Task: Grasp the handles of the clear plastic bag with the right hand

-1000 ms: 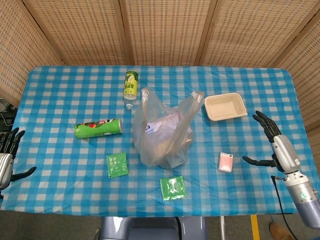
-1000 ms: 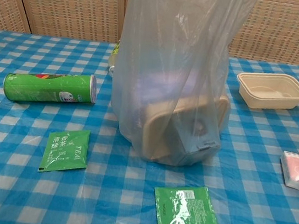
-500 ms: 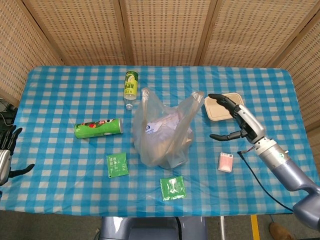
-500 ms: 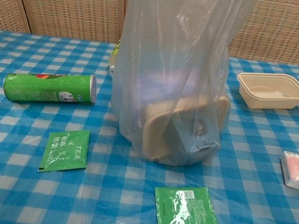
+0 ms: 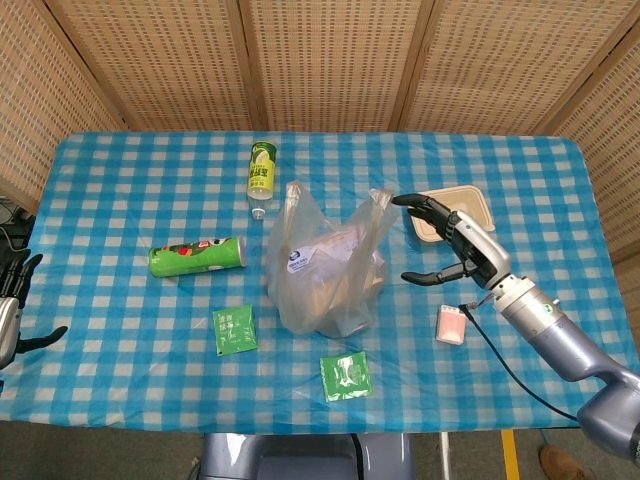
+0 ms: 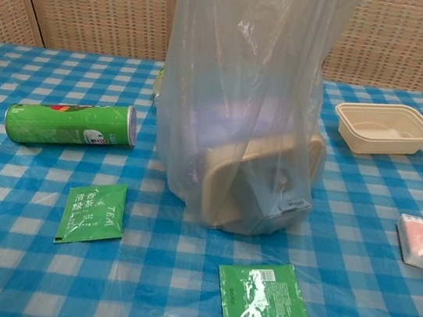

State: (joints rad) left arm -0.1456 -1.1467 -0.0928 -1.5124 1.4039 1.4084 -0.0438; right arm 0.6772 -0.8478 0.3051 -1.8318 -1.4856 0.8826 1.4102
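Observation:
The clear plastic bag (image 5: 325,265) stands upright mid-table with a beige box inside; the chest view shows the bag (image 6: 242,108) filling the centre. Its two handles (image 5: 380,203) stick up at the top left and top right. My right hand (image 5: 452,240) hovers open just right of the bag, fingers spread and pointing at the right handle, a short gap away. It does not show in the chest view. My left hand (image 5: 12,305) rests open at the table's far left edge, holding nothing.
A green chip can (image 5: 197,256) lies left of the bag, a bottle (image 5: 261,172) behind it. Two green tea sachets (image 5: 234,329) (image 5: 346,376) lie in front. A beige tray (image 5: 470,205) sits behind my right hand; a pink packet (image 5: 452,325) lies under my right forearm.
My right hand swung from the table's right edge leftward and up, closing in on the bag's right handle. The bag's top shifted slightly. The left hand barely moved.

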